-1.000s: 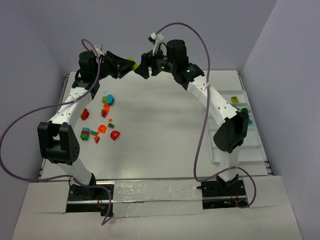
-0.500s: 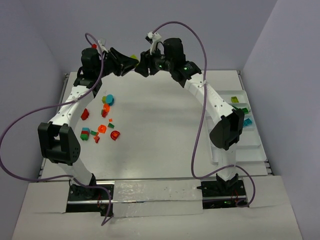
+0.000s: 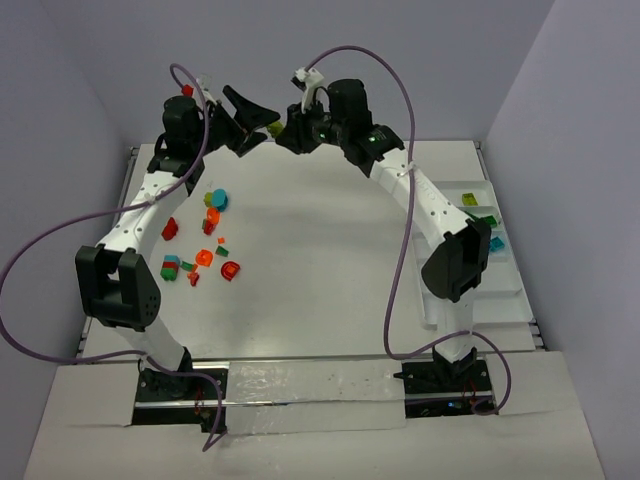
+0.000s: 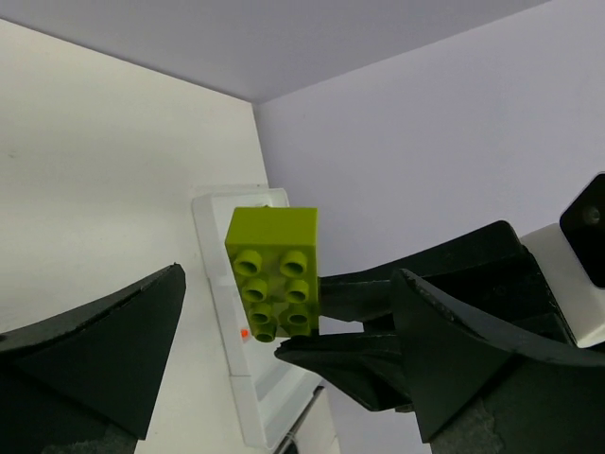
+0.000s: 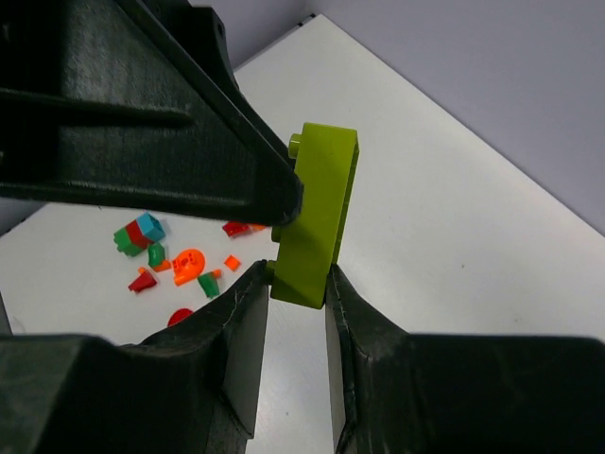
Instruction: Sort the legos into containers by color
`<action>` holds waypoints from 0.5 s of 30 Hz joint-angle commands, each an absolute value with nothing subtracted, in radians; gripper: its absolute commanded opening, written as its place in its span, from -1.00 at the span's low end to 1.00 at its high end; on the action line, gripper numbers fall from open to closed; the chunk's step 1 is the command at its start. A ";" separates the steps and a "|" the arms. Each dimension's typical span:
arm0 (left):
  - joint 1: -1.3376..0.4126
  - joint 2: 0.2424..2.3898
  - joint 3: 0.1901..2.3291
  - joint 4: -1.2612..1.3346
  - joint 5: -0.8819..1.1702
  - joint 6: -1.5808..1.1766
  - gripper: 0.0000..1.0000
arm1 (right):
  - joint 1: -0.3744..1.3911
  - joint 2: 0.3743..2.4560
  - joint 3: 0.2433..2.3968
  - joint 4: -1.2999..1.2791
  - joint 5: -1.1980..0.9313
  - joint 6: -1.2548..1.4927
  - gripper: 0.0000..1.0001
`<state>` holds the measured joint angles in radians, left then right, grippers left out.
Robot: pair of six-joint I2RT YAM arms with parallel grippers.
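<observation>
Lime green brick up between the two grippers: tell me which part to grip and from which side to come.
Grip the lime green brick at its narrow end, across its thin depth: one finger on the studded face, one on the opposite face. Come in end-on, as the right gripper does; the open left gripper flanks the rest of the brick.

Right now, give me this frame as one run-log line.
phase: mid-air handover | left gripper: open | right gripper: shut on lime green lego | loose legos: table, left side
</observation>
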<state>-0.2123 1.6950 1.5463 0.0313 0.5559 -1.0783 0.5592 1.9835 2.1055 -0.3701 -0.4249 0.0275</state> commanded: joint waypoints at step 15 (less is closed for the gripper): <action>-0.209 1.653 1.642 -0.135 0.240 -0.499 0.99 | -0.095 1.636 1.707 -0.870 -0.427 -0.262 -1.00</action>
<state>-0.1960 1.6566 1.5763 -0.0838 0.2977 -0.6049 0.0203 1.6784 1.7337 -0.7284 -0.4663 -0.1793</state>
